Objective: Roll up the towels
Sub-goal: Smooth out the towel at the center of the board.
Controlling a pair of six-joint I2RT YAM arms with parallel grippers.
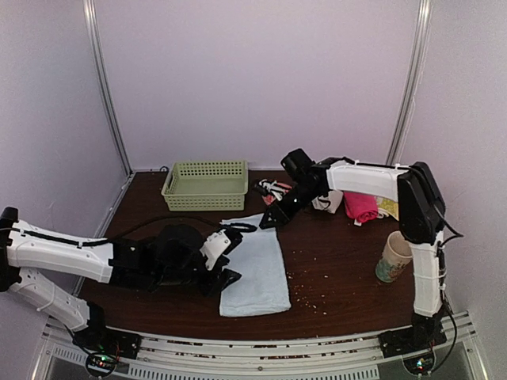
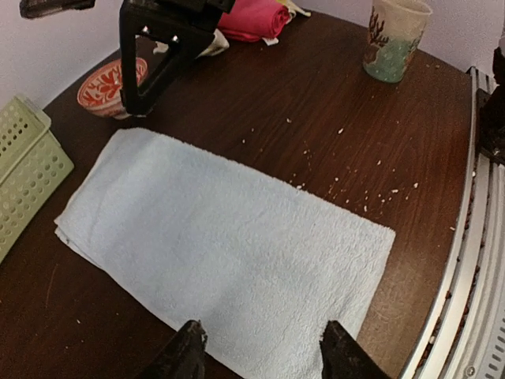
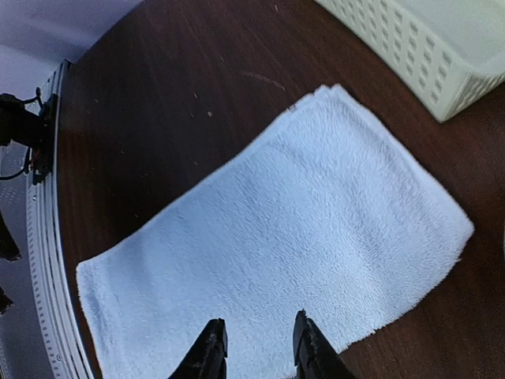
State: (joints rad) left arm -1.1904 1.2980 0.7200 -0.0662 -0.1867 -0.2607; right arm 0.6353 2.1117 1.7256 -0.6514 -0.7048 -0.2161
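Top view: set high behind the near edge, angled down over the counter (image 1: 333,269).
Left wrist: close over the blue towel (image 2: 221,260), faced rightward.
Right wrist: close, faced leftward.
Shared: the towel.

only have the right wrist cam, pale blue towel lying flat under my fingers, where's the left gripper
Observer: The left gripper is open over the left edge of the pale blue cloth towel, with nothing between its fingers.
Operator: anything off to my right
Observer: A tall pale patterned cup stands upright near the table's right side, apart from the towel.
Operator: any other cloth around
Observer: A rolled bright pink cloth lies beyond the cup, toward the back wall.
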